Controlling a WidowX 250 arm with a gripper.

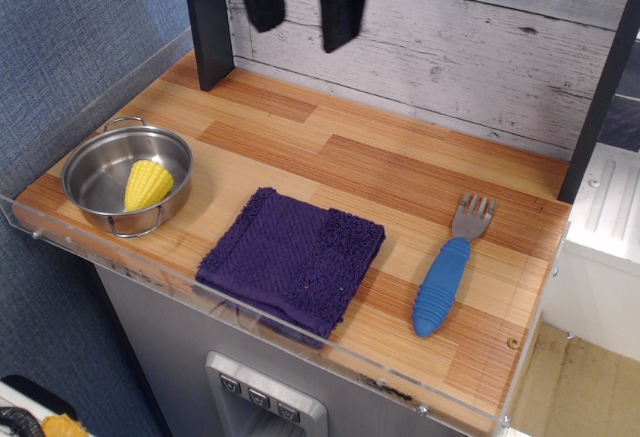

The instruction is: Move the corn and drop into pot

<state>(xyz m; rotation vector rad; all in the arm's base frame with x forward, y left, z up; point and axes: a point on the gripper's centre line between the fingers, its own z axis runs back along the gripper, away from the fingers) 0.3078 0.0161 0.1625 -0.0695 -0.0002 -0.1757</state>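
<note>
The yellow corn (147, 184) lies inside the shiny steel pot (92, 168) at the front left of the wooden counter. My gripper (299, 12) hangs high at the top of the view, in front of the white plank wall, far up and to the right of the pot. Its two black fingers (337, 7) are spread apart and hold nothing.
A purple towel (291, 254) lies at the front middle of the counter. A fork with a blue handle (449, 273) lies to the right. A black post (208, 21) stands at the back left. A clear plastic lip (250, 312) edges the counter front.
</note>
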